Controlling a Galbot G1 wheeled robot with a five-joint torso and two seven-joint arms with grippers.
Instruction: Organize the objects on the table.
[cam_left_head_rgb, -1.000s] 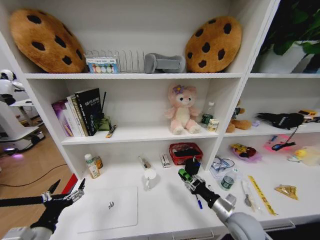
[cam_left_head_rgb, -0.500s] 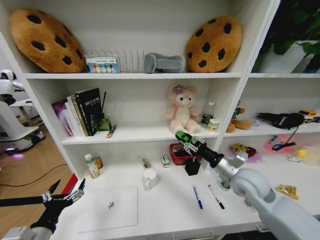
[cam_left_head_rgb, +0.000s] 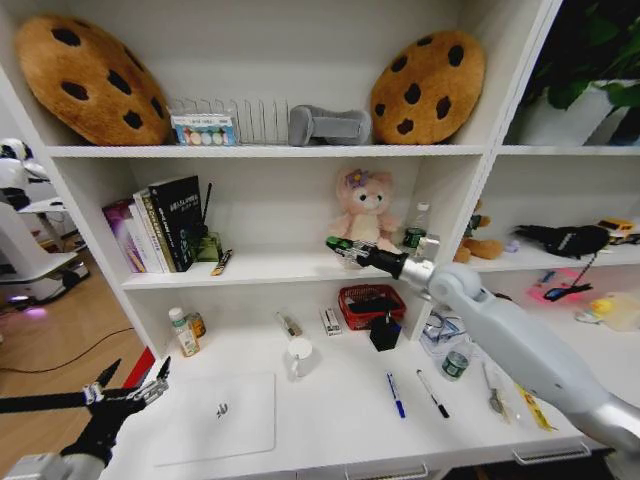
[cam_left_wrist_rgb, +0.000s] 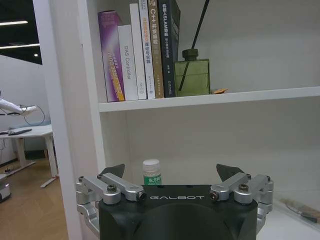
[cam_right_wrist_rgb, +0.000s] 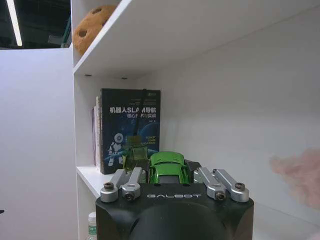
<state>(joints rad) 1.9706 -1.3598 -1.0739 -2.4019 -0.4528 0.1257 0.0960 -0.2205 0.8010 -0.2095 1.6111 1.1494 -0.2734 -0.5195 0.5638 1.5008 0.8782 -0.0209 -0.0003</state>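
Green toy car (cam_right_wrist_rgb: 168, 167) sits clamped between the closed fingers of the right pincer (cam_left_head_rgb: 340, 245); the right arm reaches across at the height of the middle shelf (cam_left_head_rgb: 270, 268), with the pincer just above the shelf board, beside the pink plush toy (cam_left_head_rgb: 364, 217) and well to the right of the books (cam_left_head_rgb: 160, 222). The left pincer (cam_left_head_rgb: 130, 392) hangs idle off the left end of the table (cam_left_head_rgb: 330, 420), fingers spread wide and holding nothing. On the table, the closed silver laptop (cam_left_head_rgb: 215, 415) lies at the left; the blue pen (cam_left_head_rgb: 396, 394) and black pen (cam_left_head_rgb: 433, 393) lie side by side at the right, apart from each other.

The step in hand appears to be placing the car on the middle shelf. To do it well: bring the car over a bare patch of shelf between books and plush toy; lower until the wheels bear on the board; release only then, as a wheeled toy is likely to roll if dropped; withdraw straight back, clear of the plush toy.
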